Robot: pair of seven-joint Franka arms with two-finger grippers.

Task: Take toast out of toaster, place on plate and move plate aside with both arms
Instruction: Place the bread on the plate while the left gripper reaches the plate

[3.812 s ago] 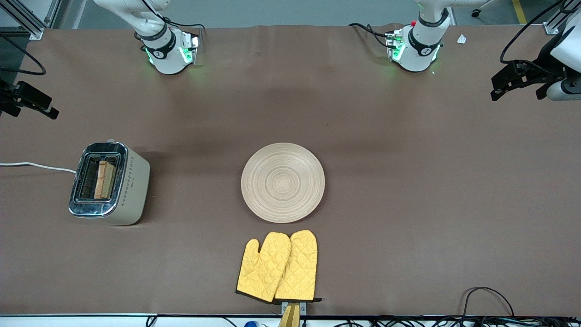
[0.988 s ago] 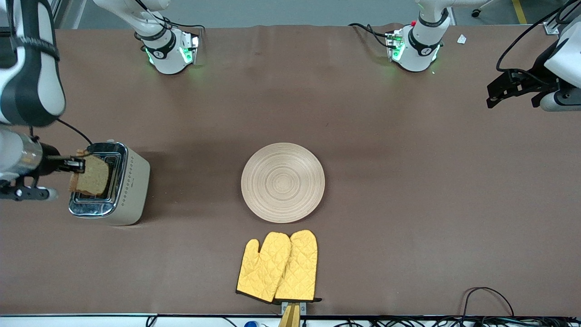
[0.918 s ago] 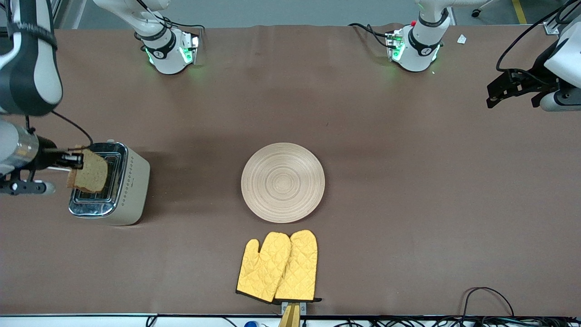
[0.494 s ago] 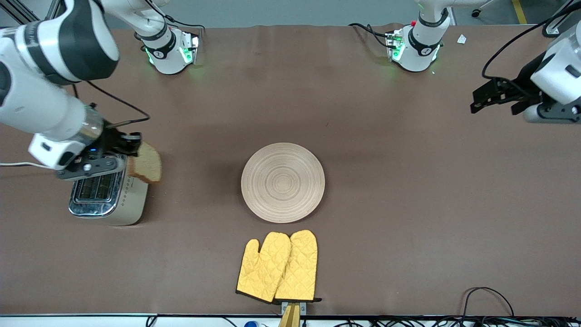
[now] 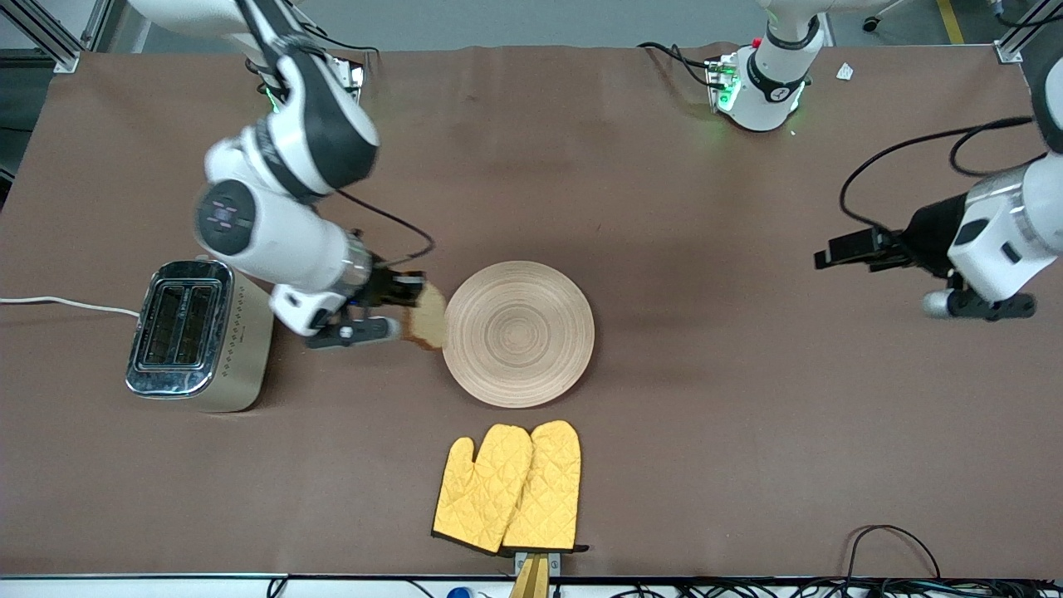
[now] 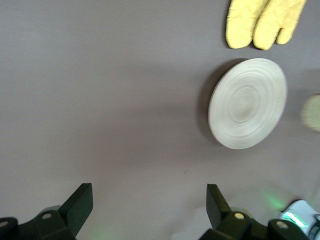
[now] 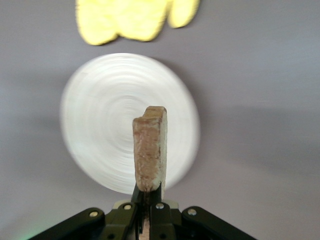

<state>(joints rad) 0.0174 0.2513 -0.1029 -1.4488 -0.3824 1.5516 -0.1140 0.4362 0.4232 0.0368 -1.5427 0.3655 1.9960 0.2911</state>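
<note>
One slice, the toast (image 5: 428,316), is pinched in the right gripper (image 5: 407,309) at frame centre-left, now clear of the toaster (image 5: 198,335) and at the plate (image 5: 531,365) rim: extraction done, placement pending. Left gripper (image 5: 839,250), spread, moves in from the right.

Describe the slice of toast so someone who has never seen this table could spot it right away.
Find the round light wooden plate in the middle of the brown table. At its rim toward the cream-beige chrome-topped toaster, the right gripper holds a small light brown slice of toast in shut jaws. It is the only bread, and the only item held off the table.
</note>
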